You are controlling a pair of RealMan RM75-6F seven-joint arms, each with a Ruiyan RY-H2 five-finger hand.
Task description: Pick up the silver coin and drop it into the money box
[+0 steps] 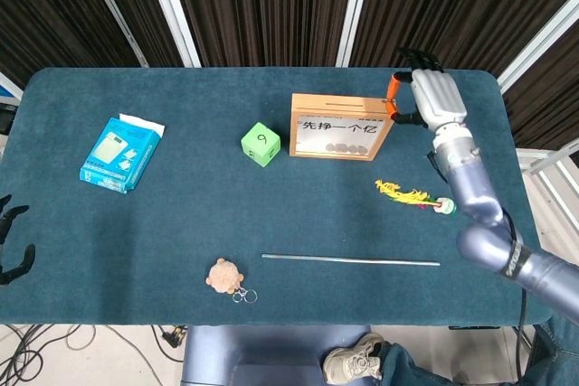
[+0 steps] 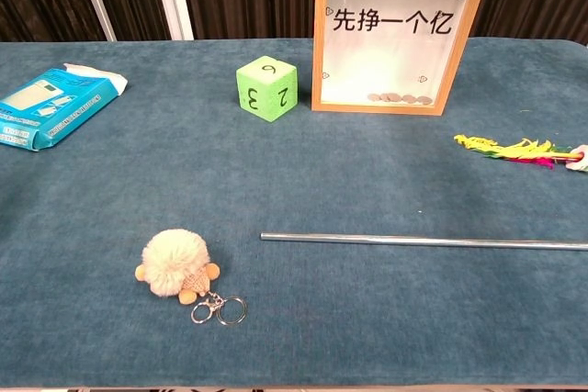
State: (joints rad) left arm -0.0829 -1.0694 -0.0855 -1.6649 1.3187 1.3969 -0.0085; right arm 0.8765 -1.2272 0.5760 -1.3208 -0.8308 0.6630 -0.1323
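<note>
Head view: right robot hand sits in the upper right of the frame, just beside the right top corner of the money box, fingers curled in toward the orange-tipped thumb. Judged step: carrying the coin to the slot, with the drop not yet made. The coin itself is too small to make out, so a pinch on it is likely but cannot be confirmed. The slot shows as a thin dark line on the box top, left of the robot hand. Next move, as judged: shift left over the slot, line the coin edge with it, then release. A misaligned release would leave the coin on the box top or on the bench.

Left robot hand is cut off at the lower left edge of the frame. Only dark fingers show, apart from each other and holding nothing visible.

Also on the bench: green die, blue packet, metal rod, plush keyring, feather toy.

Chest view: neither robot hand is in frame. The money box stands upright in the upper middle, its top edge just inside the frame, seen from the front, so the slot is hidden here. A few coins lie inside along the bottom of the window. No loose silver coin shows on the bench.
</note>
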